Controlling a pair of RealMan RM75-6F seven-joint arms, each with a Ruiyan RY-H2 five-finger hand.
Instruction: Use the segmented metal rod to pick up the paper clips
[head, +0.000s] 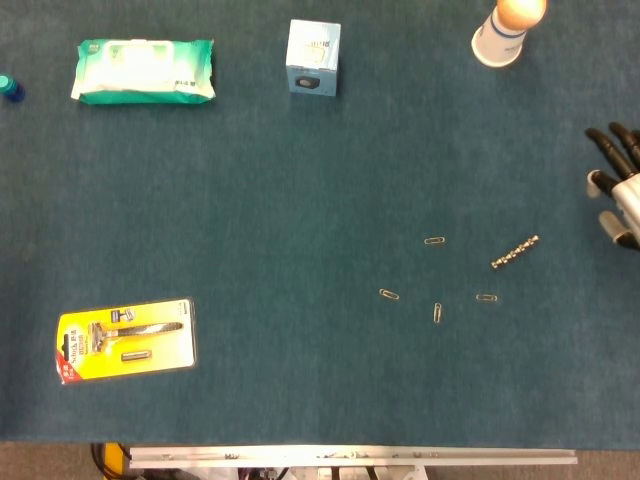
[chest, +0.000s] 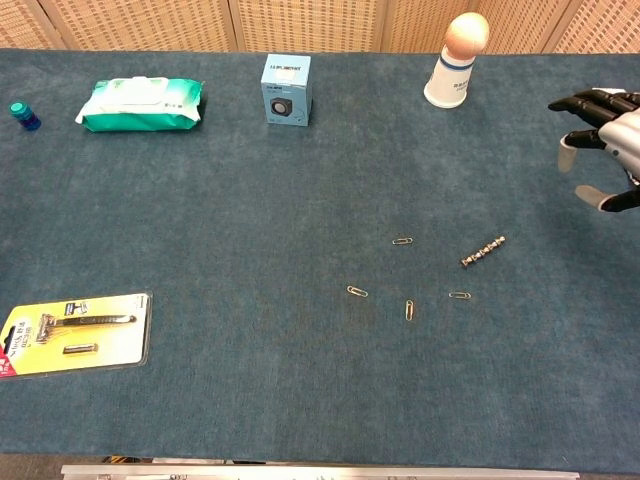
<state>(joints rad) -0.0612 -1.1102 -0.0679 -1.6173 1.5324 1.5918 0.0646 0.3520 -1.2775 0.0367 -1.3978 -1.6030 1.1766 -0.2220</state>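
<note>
where the dark teal surface (head: 300, 180) reaches its right edge, the right hand (head: 620, 185) is seen with its fingers (chest: 575, 104) spread apart and nothing held in it, hovering well apart from the segmented metal rod (head: 515, 252), which lies slanted on the surface to the lower left of that hand. four paper clips (head: 434, 241) (head: 389, 295) (head: 437, 313) (head: 487, 298) are scattered loosely to the left of and below the rod, none touching it or each other. the left hand is not shown in either view. along the far edge are placed a green pack of wet wipes (head: 145, 70), a small light blue box (head: 314, 57) and a white cup with a rounded orange top (head: 507, 30); a small blue bottle (chest: 24, 115) is seen at the far left. a yellow razor pack (head: 127, 340) lies near the front left
</note>
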